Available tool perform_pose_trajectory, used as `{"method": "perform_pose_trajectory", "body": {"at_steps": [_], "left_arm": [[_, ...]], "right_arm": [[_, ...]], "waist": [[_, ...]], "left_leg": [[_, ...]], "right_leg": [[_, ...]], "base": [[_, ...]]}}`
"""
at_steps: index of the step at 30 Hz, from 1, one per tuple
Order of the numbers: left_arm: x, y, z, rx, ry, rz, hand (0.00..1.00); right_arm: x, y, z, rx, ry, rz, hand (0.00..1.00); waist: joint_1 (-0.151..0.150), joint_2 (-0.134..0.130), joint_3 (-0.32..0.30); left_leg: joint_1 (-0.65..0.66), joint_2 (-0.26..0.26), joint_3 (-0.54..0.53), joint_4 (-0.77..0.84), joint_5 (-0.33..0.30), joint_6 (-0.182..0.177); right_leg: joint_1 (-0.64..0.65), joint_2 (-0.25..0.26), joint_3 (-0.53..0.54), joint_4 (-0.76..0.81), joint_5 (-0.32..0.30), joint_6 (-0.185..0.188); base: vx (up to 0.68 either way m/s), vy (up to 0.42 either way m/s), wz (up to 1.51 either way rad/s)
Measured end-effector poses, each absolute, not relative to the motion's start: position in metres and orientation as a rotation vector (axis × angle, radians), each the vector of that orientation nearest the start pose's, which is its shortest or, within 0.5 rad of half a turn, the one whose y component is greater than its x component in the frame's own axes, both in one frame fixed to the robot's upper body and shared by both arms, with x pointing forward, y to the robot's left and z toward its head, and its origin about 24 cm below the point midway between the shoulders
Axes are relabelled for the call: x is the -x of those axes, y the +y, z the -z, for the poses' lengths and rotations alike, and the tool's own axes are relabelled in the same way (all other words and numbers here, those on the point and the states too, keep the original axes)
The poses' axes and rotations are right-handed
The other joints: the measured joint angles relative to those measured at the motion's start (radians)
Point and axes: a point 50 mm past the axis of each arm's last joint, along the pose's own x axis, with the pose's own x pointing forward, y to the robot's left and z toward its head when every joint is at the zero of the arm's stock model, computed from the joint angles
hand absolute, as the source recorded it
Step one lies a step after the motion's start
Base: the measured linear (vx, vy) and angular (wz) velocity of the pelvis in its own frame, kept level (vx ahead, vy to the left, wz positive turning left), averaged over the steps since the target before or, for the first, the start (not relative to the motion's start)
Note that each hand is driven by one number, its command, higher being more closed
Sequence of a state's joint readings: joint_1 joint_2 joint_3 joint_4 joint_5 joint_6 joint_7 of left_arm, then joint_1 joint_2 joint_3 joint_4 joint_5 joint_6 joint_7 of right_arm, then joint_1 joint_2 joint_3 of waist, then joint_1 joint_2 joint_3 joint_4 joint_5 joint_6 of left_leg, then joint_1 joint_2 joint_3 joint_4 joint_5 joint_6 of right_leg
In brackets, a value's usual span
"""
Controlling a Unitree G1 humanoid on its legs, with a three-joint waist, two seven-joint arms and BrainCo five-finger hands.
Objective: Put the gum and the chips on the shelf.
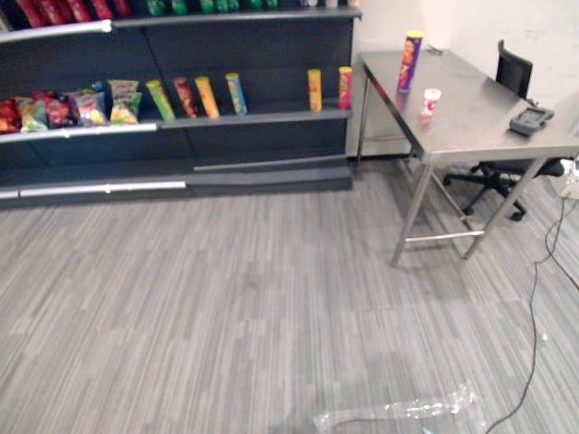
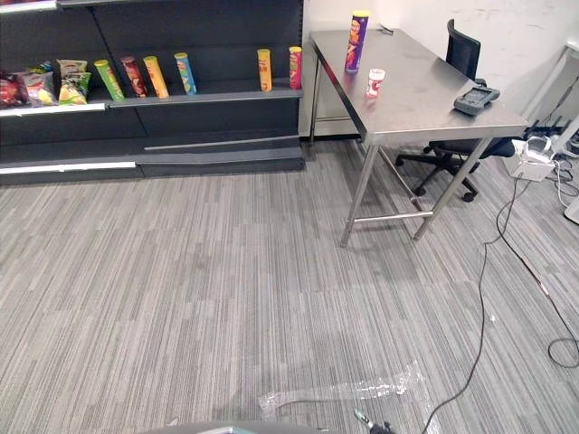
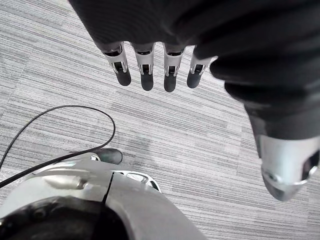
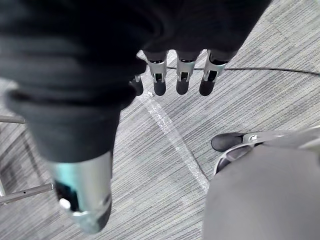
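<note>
A tall purple chips can (image 1: 410,61) stands upright at the far end of the steel table (image 2: 425,108) on the right. Close in front of it stands a small white and red gum tub (image 1: 430,104). The dark shelf (image 1: 262,117) runs along the back wall to the left of the table. It carries several upright chip cans (image 1: 208,96) and snack bags (image 1: 81,108). My left hand (image 3: 146,75) hangs over the carpet with straight fingers and holds nothing. My right hand (image 4: 182,82) hangs the same way, also with nothing in it, far from the table.
A black office chair (image 2: 463,50) stands behind the table, and a black device (image 2: 476,98) lies near the table's right edge. A strip of clear plastic (image 1: 398,411) lies on the carpet close by. A white power box (image 2: 534,163) sits on the floor at right.
</note>
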State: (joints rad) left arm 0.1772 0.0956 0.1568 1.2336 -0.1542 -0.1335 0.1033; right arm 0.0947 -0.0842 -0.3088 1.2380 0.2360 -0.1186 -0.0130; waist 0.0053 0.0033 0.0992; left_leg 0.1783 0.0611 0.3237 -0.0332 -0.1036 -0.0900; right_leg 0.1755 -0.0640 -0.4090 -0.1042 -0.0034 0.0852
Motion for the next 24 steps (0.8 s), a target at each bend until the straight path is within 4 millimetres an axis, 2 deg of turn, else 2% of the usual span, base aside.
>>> {"method": "perform_pose_trajectory", "body": {"at_steps": [1,2,3,4,5,6,7,9,10,11,12,13,15,16,20,21,22,24], "left_arm": [[-0.024,0.212,0.172,0.065,1.243,-0.442,0.0],[-0.024,0.212,0.172,0.064,1.242,-0.442,0.0],[-0.024,0.212,0.172,0.064,1.239,-0.441,0.0],[-0.026,0.212,0.172,0.063,1.231,-0.441,0.0],[-0.026,0.212,0.172,0.063,1.23,-0.441,0.0],[-0.027,0.212,0.172,0.062,1.227,-0.44,0.0],[-0.027,0.212,0.172,0.061,1.227,-0.439,0.0],[-0.028,0.212,0.172,0.061,1.226,-0.439,0.0],[-0.028,0.212,0.172,0.061,1.225,-0.438,0.0],[-0.029,0.212,0.172,0.061,1.223,-0.438,0.0],[-0.029,0.212,0.172,0.061,1.222,-0.437,0.0],[-0.029,0.212,0.172,0.061,1.222,-0.437,0.0],[-0.029,0.212,0.172,0.061,1.222,-0.436,0.0],[-0.03,0.212,0.172,0.062,1.221,-0.435,0.0],[-0.029,0.212,0.172,0.063,1.222,-0.434,0.0],[-0.029,0.212,0.172,0.064,1.221,-0.431,0.0],[-0.029,0.212,0.172,0.065,1.221,-0.429,0.0],[-0.029,0.212,0.172,0.066,1.221,-0.427,0.0]], "right_arm": [[-0.053,-0.215,0.17,-0.277,1.138,0.525,0.0],[-0.054,-0.215,0.17,-0.276,1.136,0.525,0.0],[-0.055,-0.215,0.17,-0.276,1.131,0.525,0.0],[-0.058,-0.215,0.169,-0.271,1.12,0.526,0.0],[-0.058,-0.215,0.169,-0.27,1.117,0.527,0.0],[-0.059,-0.215,0.169,-0.265,1.115,0.532,0.0],[-0.06,-0.216,0.169,-0.257,1.114,0.533,0.0],[-0.062,-0.216,0.168,-0.237,1.114,0.52,0.0],[-0.062,-0.216,0.168,-0.229,1.113,0.514,0.0],[-0.063,-0.216,0.168,-0.23,1.111,0.514,0.0],[-0.063,-0.216,0.168,-0.231,1.111,0.513,0.0],[-0.063,-0.216,0.168,-0.232,1.111,0.513,0.0],[-0.063,-0.216,0.168,-0.241,1.111,0.516,0.0],[-0.063,-0.216,0.168,-0.25,1.111,0.523,0.0],[-0.062,-0.215,0.169,-0.277,1.107,0.537,0.0],[-0.062,-0.215,0.169,-0.279,1.107,0.535,0.0],[-0.062,-0.215,0.169,-0.282,1.106,0.532,0.0],[-0.061,-0.215,0.169,-0.29,1.105,0.537,0.0]], "waist": [[0.0,0.012,0.0],[0.0,-0.001,0.007],[0.001,0.01,0.003],[0.001,0.002,0.011],[0.001,0.0,0.013],[0.001,0.014,0.011],[0.002,0.005,0.018],[0.002,0.01,0.018],[0.002,-0.001,0.024],[0.002,0.012,0.021],[0.002,0.0,0.029],[0.002,0.006,0.026],[0.002,0.0,0.032],[0.002,0.012,0.027],[0.002,-0.002,0.037],[0.002,0.011,0.03],[0.002,-0.004,0.037],[0.002,0.007,0.032]], "left_leg": [[0.007,0.0,0.0,0.0,0.0,0.0],[0.007,0.0,0.0,-0.001,0.0,0.0],[0.009,0.0,0.0,-0.002,0.0,0.0],[0.01,0.001,0.003,-0.003,0.0,0.0],[0.012,0.002,0.004,-0.004,0.0,0.0],[0.018,0.003,0.007,-0.004,0.0,0.0],[0.021,0.003,0.02,-0.005,0.0,0.0],[0.023,0.003,0.023,-0.006,0.0,0.0],[0.023,0.002,0.023,-0.008,0.0,0.0],[0.025,0.002,0.023,-0.008,0.0,0.0],[0.025,0.002,0.023,-0.01,0.0,0.0],[0.025,0.002,0.023,-0.011,0.0,0.0],[0.03,0.002,0.023,-0.014,0.0,0.0],[0.032,0.002,0.022,-0.015,0.0,0.0],[0.032,0.002,0.021,-0.018,0.0,0.0],[0.032,0.002,0.02,-0.017,0.0,0.0],[0.031,0.002,0.019,-0.017,0.0,0.0],[0.03,0.001,0.018,-0.017,0.0,0.0]], "right_leg": [[0.006,0.0,-0.003,0.0,-0.006,0.008],[0.006,0.0,-0.004,0.0,-0.009,0.018],[0.007,0.0,-0.006,0.0,-0.011,0.023],[0.008,0.001,-0.006,0.0,-0.013,0.026],[0.008,0.001,-0.006,0.0,-0.014,0.027],[0.014,0.002,-0.006,0.0,-0.014,0.027],[0.02,0.002,-0.006,0.0,-0.015,0.029],[0.021,0.002,-0.006,0.0,-0.015,0.029],[0.021,0.002,-0.006,0.0,-0.015,0.029],[0.021,0.002,-0.007,0.0,-0.015,0.029],[0.021,0.002,-0.007,0.0,-0.015,0.029],[0.021,0.002,-0.007,0.0,-0.015,0.029],[0.022,0.002,-0.008,0.0,-0.015,0.029],[0.023,0.002,-0.01,0.0,-0.015,0.029],[0.023,0.001,-0.026,0.0,-0.015,0.028],[0.024,0.001,-0.029,0.0,-0.015,0.028],[0.025,0.001,-0.033,0.0,-0.015,0.028],[0.024,0.0,-0.039,0.0,-0.015,0.028]], "base": [[0.01,0.001,0.04],[0.02,0.0,0.05],[0.0,0.0,0.0],[0.0,0.0,0.0],[0.0,0.0,0.0],[0.0,0.0,0.0],[0.0,0.0,0.0],[0.0,0.0,0.0],[0.0,0.0,0.0],[-0.03,0.008,0.0],[0.0,0.0,0.0],[-0.05,0.007,0.0],[-0.04,0.006,-0.01],[0.0,0.0,0.0],[-0.04,0.002,0.03],[-0.03,0.005,0.05],[-0.03,0.005,0.05],[-0.03,0.006,0.06]]}}
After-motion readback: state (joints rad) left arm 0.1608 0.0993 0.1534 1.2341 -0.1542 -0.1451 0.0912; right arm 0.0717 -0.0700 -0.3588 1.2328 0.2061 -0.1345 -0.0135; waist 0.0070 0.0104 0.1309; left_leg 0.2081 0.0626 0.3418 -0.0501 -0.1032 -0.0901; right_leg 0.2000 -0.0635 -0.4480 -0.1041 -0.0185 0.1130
